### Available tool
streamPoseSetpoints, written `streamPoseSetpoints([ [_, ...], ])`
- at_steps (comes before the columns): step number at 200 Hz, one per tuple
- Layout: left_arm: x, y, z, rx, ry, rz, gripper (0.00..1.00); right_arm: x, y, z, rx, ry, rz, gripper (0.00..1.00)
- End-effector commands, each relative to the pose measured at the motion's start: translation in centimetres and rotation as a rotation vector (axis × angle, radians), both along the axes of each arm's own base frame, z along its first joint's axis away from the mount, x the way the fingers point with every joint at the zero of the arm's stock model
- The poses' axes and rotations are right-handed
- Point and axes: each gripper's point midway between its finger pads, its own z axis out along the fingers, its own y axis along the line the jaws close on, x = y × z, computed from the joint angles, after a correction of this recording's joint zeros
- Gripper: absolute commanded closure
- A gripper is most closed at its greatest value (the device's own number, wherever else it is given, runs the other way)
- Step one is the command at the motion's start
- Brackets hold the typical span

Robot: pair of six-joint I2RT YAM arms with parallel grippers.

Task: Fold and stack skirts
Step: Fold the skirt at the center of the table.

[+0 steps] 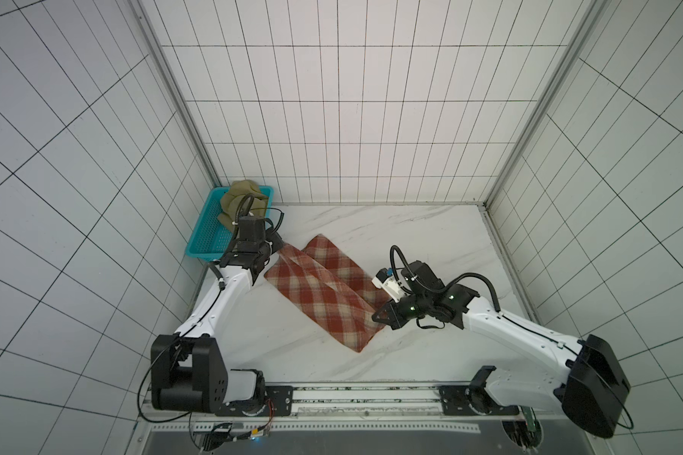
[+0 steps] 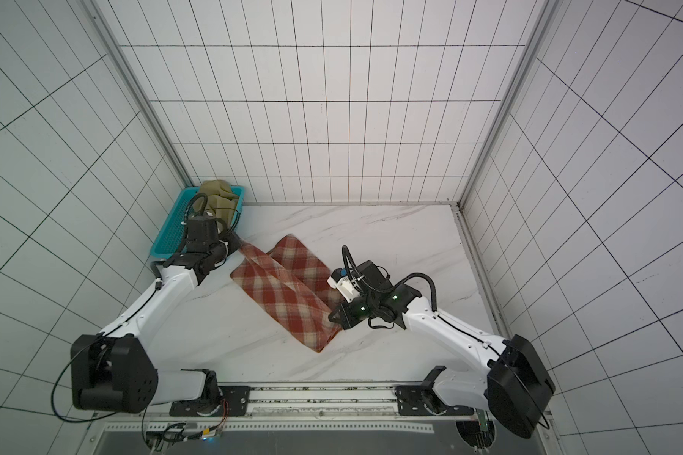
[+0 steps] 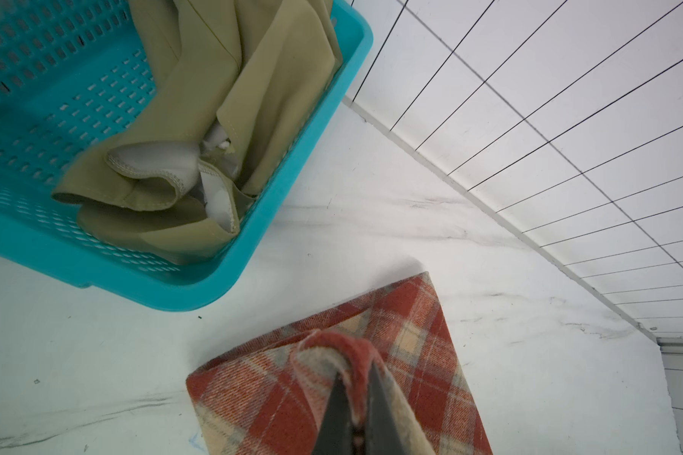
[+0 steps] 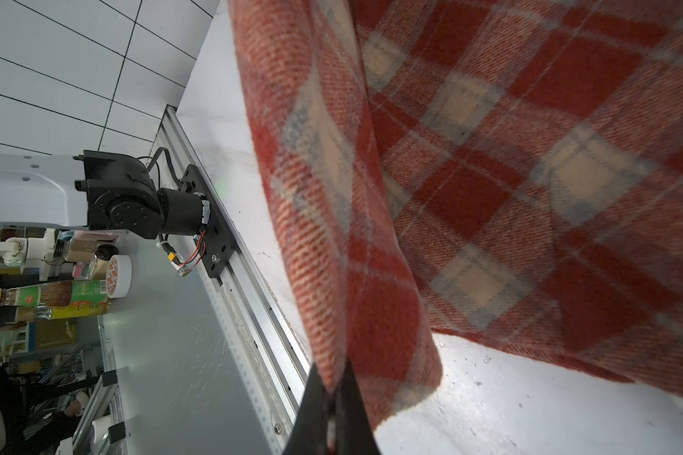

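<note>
Both jaws pinched tight on the plaid skirt [image 1: 324,293]: left gripper [image 3: 357,394] at its far-left corner, right gripper [image 4: 334,390] at its near-right edge, long axis lying diagonally between them.

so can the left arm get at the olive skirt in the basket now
Probably not yet: the left claw is shut on the plaid skirt. The olive skirt lies uncovered in the basket nearby.

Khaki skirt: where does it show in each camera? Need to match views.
Top view: khaki skirt bunched at the basket's far end, by the left wall.
Top view: same place.
Left wrist: heaped inside the basket.
Right wrist: not in it.
Shared landmark: teal basket, absent from right wrist.
</note>
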Motion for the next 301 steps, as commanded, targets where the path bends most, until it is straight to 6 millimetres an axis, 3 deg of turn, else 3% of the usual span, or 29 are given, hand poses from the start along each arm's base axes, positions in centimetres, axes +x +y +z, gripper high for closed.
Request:
streamPoseSetpoints([
  [1, 2.5, 0.6, 1.0, -0.008, -0.053, 0.020, 1.00, 0.8, 0.0, 1.5, -0.001, -0.004, -0.017, 1.00],
  [116, 8.0, -2.3, -2.9, -0.043, 0.013, -0.050, 1.00, 5.2, -1.9, 0.1, -0.028, 0.029, -0.112, 1.00],
  [301, 12.3, -4.8, -6.6, -0.038, 0.061, -0.070, 1.00, 8.9, -3.0, -2.2, -0.118, 0.072, -0.144, 1.00],
])
